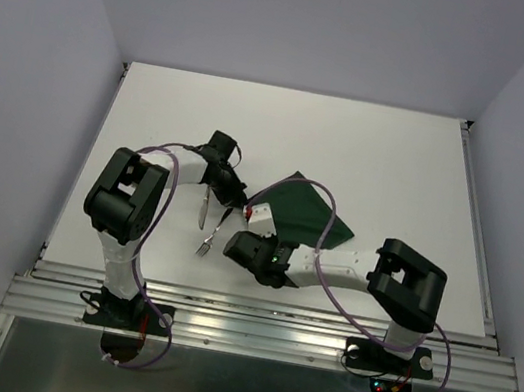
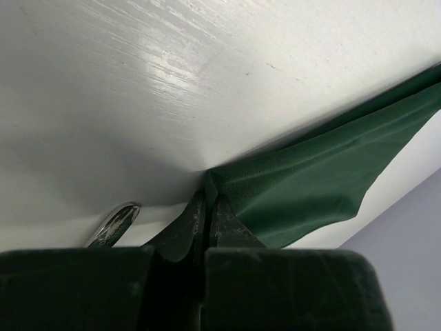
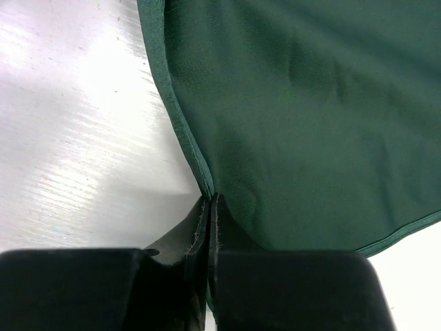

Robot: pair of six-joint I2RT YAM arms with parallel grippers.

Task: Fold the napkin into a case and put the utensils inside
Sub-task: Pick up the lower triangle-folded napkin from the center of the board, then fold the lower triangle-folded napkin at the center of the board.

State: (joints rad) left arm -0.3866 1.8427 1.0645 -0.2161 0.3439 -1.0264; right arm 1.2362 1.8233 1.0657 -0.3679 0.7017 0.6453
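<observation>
White table [image 1: 400,160], green napkin [image 1: 305,209] near ctr, 1 knife [image 1: 201,212] & 1 fork [image 1: 206,241] just left of it

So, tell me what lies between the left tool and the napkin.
Nothing: the left tool grips a corner of the napkin, per the left wrist view.

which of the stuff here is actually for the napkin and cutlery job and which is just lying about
For the job: napkin, pinched by left gripper and right gripper; knife; fork.
Just lying about: no spare items visible; only the table underneath.
</observation>
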